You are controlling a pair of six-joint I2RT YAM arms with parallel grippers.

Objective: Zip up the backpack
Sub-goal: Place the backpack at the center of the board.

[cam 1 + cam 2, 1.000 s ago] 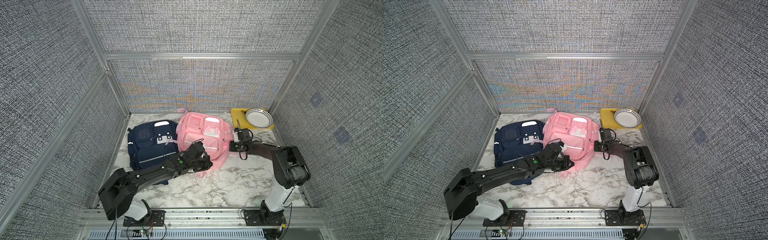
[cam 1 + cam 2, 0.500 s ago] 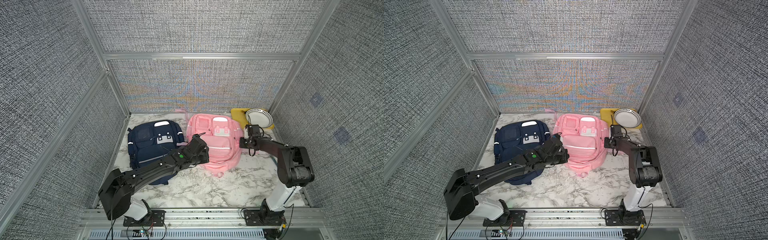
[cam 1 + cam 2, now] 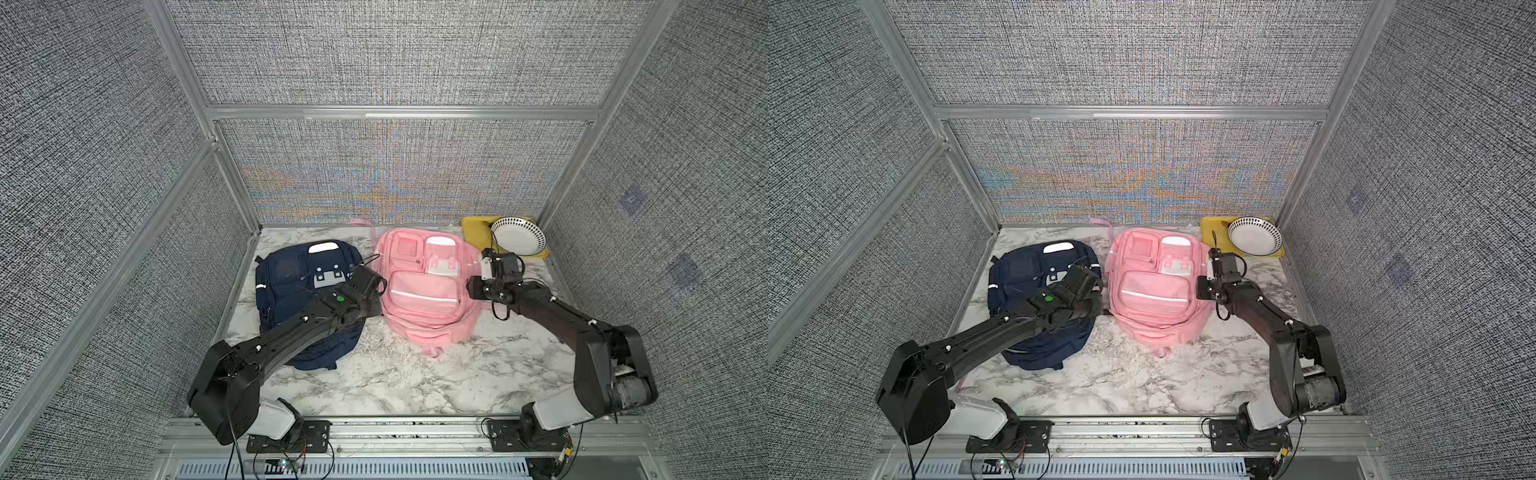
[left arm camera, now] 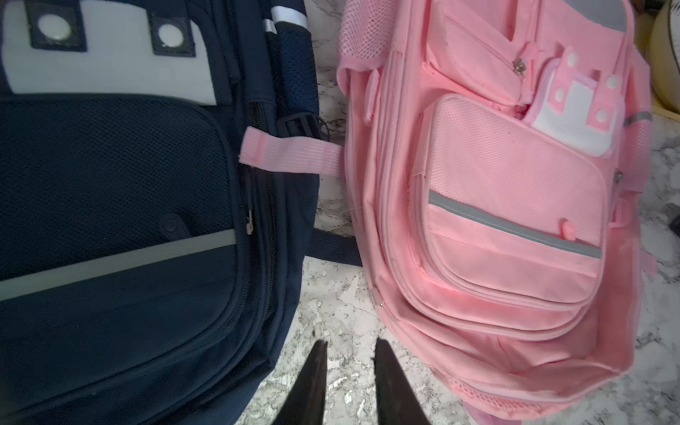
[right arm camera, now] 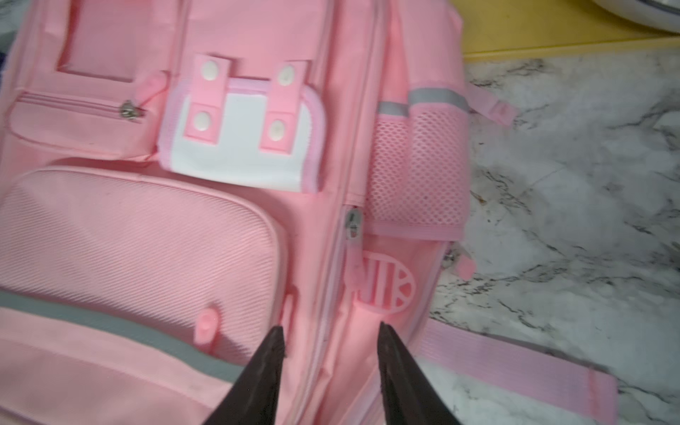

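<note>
Marble tabletop (image 3: pixel 395 374) under pink backpack (image 3: pixel 424 291), flat beside navy backpack (image 3: pixel 291 282). Right gripper (image 5: pixel 331 333): gapes empty astride side zip, short of zipper pull (image 5: pixel 352 224), probably lining up. Left gripper (image 4: pixel 349 351): slightly parted, empty, over bare marble between bags.

2 backpacks flat on table (image 3: pixel 395 382), side by side: left backpack (image 3: pixel 286 282) nr left wall, right backpack (image 3: pixel 419 299) just beside it, mid-table. Bowl (image 3: pixel 519 241) on tray (image 3: pixel 476 235), far-right corner, behind right backpack.

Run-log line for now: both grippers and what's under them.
left gripper: open, empty, over marble tabletop between navy fabric backpack and pink fabric backpack | right gripper: open, empty, over pink backpack's side zipper
</note>
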